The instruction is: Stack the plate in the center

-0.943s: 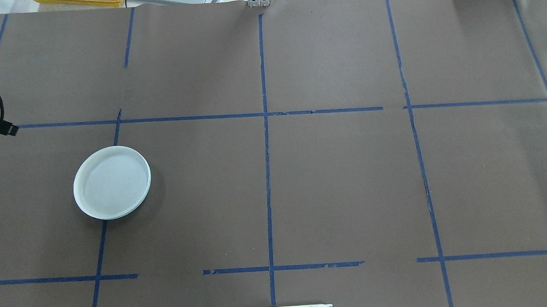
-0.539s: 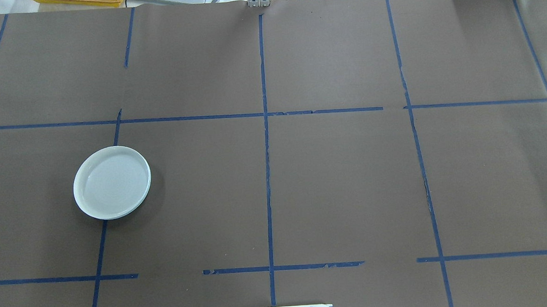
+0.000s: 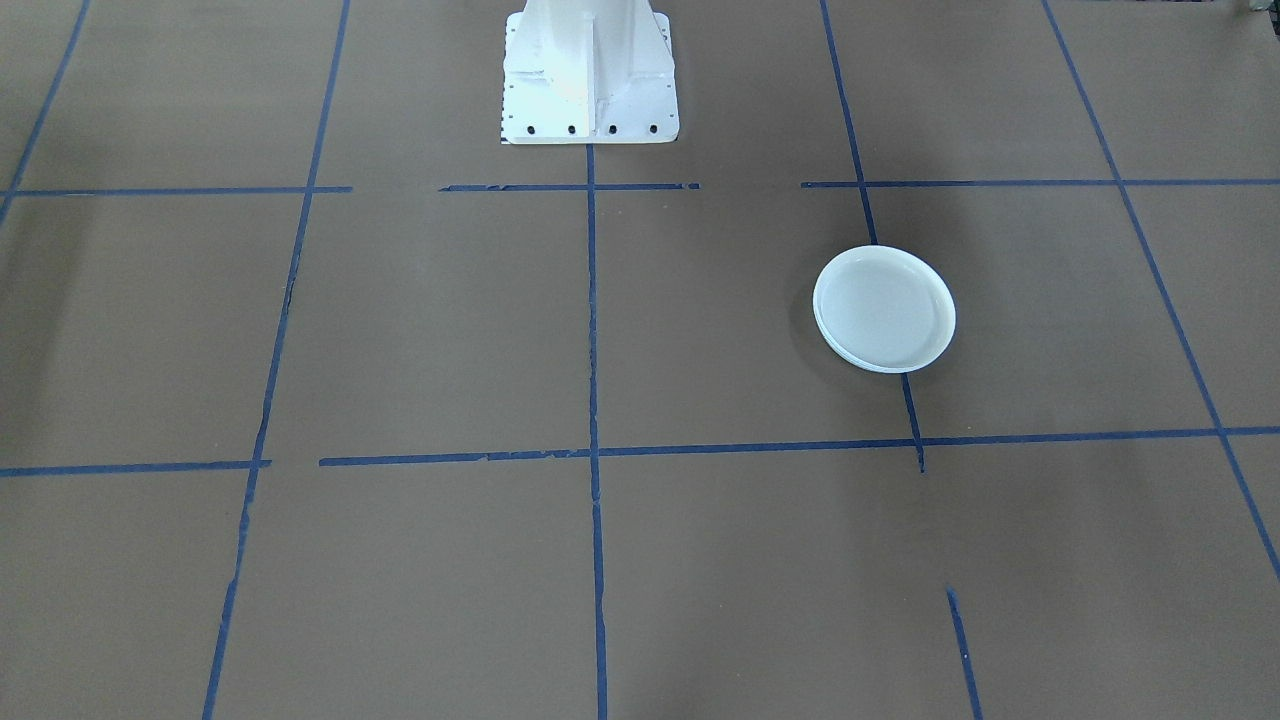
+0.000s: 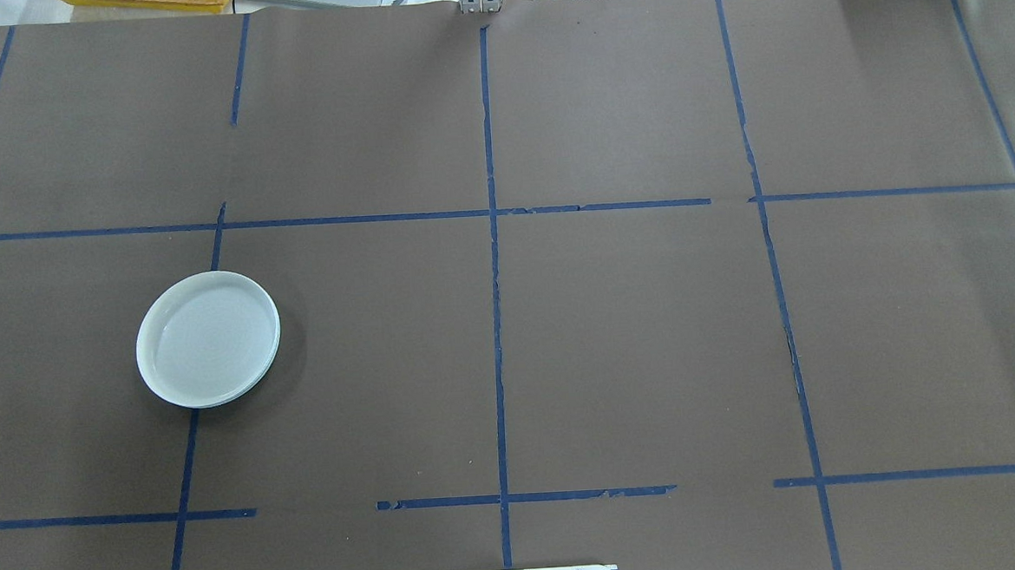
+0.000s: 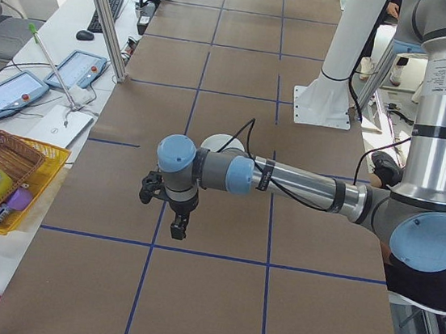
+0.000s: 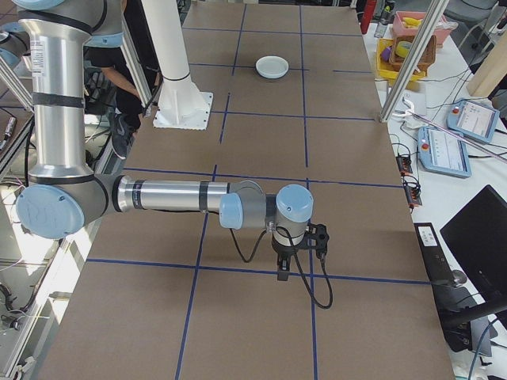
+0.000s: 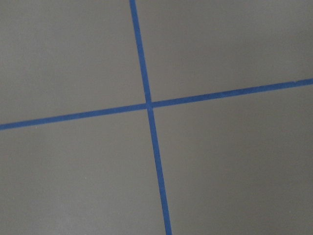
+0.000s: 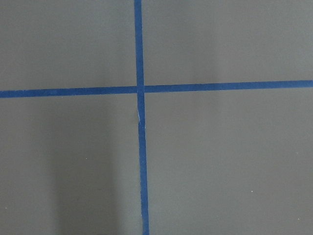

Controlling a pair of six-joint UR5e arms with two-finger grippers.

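Plate (image 4: 208, 339) sits alone at 9 o'clock on surface (image 4: 631, 331), no visible stack. Both end effectors off plate, states indeterminable. Task looks unstarted or finished.

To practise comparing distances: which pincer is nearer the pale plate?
The left pincer: it hangs at the plate's end of the table; the right pincer hangs at the far end.

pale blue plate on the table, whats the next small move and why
Probably bring the left gripper back over the plain pale-blue round plate. The plate lies alone on the brown paper-covered table, off toward the robot's left, with no gripper near it, and the left wrist view shows only tape lines. That arm appears nearer; whether its gripper is open cannot be told.
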